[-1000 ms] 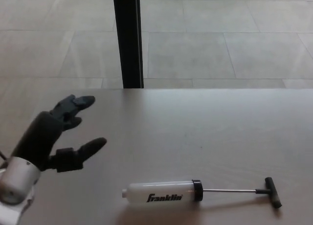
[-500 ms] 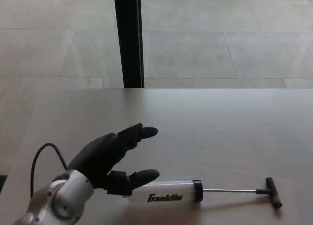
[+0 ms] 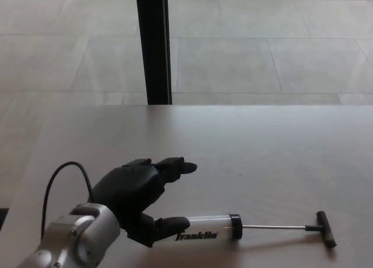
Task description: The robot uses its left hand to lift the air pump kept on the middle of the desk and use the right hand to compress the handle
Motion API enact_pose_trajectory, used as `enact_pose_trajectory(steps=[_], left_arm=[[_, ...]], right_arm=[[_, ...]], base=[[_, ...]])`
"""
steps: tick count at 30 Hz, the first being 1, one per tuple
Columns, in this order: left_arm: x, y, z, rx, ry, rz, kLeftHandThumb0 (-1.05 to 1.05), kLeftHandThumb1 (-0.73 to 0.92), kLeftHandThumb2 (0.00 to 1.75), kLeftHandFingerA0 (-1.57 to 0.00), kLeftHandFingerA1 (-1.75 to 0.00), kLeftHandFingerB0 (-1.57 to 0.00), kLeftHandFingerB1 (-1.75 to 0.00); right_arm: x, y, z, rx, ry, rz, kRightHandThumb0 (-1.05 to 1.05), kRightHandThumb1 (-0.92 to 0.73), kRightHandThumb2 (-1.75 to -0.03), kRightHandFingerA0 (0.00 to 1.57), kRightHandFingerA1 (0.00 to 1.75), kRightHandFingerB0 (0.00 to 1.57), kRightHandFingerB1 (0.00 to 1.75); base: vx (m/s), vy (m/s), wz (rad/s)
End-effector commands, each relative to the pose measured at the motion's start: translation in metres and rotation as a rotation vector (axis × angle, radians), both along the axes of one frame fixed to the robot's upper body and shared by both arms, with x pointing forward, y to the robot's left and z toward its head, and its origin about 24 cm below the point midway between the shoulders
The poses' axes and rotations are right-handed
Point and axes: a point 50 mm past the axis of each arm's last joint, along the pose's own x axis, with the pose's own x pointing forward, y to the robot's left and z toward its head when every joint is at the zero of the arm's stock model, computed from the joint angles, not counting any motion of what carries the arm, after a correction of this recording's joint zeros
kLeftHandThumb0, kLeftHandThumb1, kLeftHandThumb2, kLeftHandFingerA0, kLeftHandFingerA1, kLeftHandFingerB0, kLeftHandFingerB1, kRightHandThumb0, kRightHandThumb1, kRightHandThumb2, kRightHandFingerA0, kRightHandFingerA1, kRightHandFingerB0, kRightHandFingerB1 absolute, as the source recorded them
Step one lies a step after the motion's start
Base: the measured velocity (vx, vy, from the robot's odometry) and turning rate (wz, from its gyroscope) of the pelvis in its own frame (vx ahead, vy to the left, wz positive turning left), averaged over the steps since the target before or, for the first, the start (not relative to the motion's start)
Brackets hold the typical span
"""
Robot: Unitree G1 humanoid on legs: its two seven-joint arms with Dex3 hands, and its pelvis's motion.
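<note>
I count one air pump (image 3: 218, 228) and one hand in view, my left hand (image 3: 137, 198). The pump lies flat near the desk's (image 3: 262, 151) front edge, long axis left to right: white barrel toward my left, thin rod and black T-handle (image 3: 325, 228) extended toward my right. The left hand hovers over the barrel's left end, fingers spread wide, gripping nothing that I can see.
</note>
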Motion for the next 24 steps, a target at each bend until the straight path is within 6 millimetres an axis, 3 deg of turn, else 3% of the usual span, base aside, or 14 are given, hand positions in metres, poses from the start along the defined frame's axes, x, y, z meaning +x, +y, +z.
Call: enact_pose_trajectory(steps=[1,2,7,8,10,11,12,14,15,20,21,22,23,24], left_arm=[[0.003,0.004,-0.002,0.488,-0.188,-0.025,-0.93,0.56,1.03,-0.02,-0.35,-0.10,-0.38],[0.003,0.002,-0.004,0.476,-0.171,-0.012,-1.00,0.75,0.64,0.00,-0.45,-0.13,-0.34],[0.004,-0.004,-0.007,0.381,-0.138,0.039,-0.94,0.54,0.99,0.00,-0.40,-0.06,-0.40],[0.005,-0.007,-0.009,0.330,-0.112,0.065,-0.97,0.71,0.62,0.00,-0.49,-0.12,-0.34],[0.005,-0.011,-0.011,0.289,-0.087,0.084,-0.99,0.60,1.02,-0.04,-0.40,-0.09,-0.33],[0.003,-0.014,-0.013,0.248,-0.066,0.092,-0.96,0.59,1.02,-0.05,-0.44,-0.10,-0.33],[0.002,-0.017,-0.015,0.204,-0.063,0.095,-0.91,0.55,1.00,-0.04,-0.49,-0.09,-0.40],[0.001,-0.019,-0.016,0.183,-0.041,0.104,-0.97,0.60,1.02,-0.05,-0.45,-0.09,-0.34],[0.000,-0.020,-0.017,0.169,-0.038,0.105,-0.95,0.59,1.02,-0.05,-0.46,-0.10,-0.35],[-0.006,-0.025,-0.024,0.099,0.012,0.136,-0.90,0.56,1.01,-0.04,-0.45,-0.09,-0.35],[-0.007,-0.025,-0.025,0.094,0.020,0.142,-0.93,0.73,0.62,-0.01,-0.50,-0.09,-0.33],[-0.009,-0.026,-0.028,0.074,0.073,0.163,-0.99,0.61,1.04,0.00,-0.39,-0.10,-0.28],[-0.010,-0.026,-0.029,0.065,0.095,0.170,-0.99,0.61,1.04,0.00,-0.39,-0.10,-0.28],[-0.010,-0.026,-0.029,0.056,0.106,0.179,-0.94,0.73,0.62,0.00,-0.51,-0.06,-0.35]], right_arm=[[0.001,-0.009,0.005,0.043,-0.030,-0.052,-0.79,-0.91,-0.68,0.50,0.65,0.61,0.43],[0.001,-0.008,0.005,0.046,-0.029,-0.051,-0.79,-0.91,-0.68,0.51,0.65,0.60,0.42],[0.002,-0.008,0.007,0.055,-0.028,-0.053,-0.78,-0.90,-0.67,0.49,0.64,0.61,0.43],[0.002,-0.008,0.008,0.062,-0.034,-0.053,-0.76,-0.90,-0.67,0.49,0.63,0.61,0.44],[0.003,-0.008,0.008,0.053,-0.037,-0.058,-0.76,-0.91,-0.67,0.51,0.61,0.61,0.43],[0.003,-0.007,0.008,0.044,-0.035,-0.057,-0.73,-0.76,-1.17,0.46,0.64,0.52,0.57],[0.003,-0.007,0.007,0.035,-0.031,-0.058,-0.74,-0.76,-1.17,0.45,0.63,0.53,0.57],[0.004,-0.007,0.007,0.035,-0.035,-0.052,-0.74,-0.76,-1.17,0.43,0.62,0.54,0.58],[0.004,-0.007,0.006,0.032,-0.036,-0.053,-0.78,-0.91,-0.68,0.48,0.56,0.62,0.44],[0.004,-0.007,0.004,0.062,-0.028,-0.051,-0.77,-0.91,-0.68,0.49,0.53,0.62,0.44],[0.004,-0.007,0.004,0.064,-0.029,-0.052,-0.76,-0.90,-0.68,0.49,0.53,0.63,0.44],[0.003,-0.007,0.003,0.063,-0.028,-0.053,-0.75,-0.91,-0.67,0.51,0.55,0.62,0.44],[0.003,-0.007,0.003,0.062,-0.028,-0.053,-0.75,-0.91,-0.67,0.51,0.55,0.62,0.44],[0.004,-0.007,0.004,0.065,-0.029,-0.058,-0.76,-0.90,-0.67,0.52,0.56,0.62,0.44]], base=[[0.00,0.000,0.00],[0.00,0.000,0.00],[0.00,0.000,0.00],[0.00,0.000,0.00],[0.00,0.000,0.00],[0.00,0.000,0.00],[0.00,0.000,0.00],[0.00,0.000,0.00],[0.00,0.000,0.00],[0.00,0.000,0.00],[0.00,0.000,0.00],[0.00,0.000,0.00],[0.00,0.000,0.00],[0.00,0.000,0.00]])
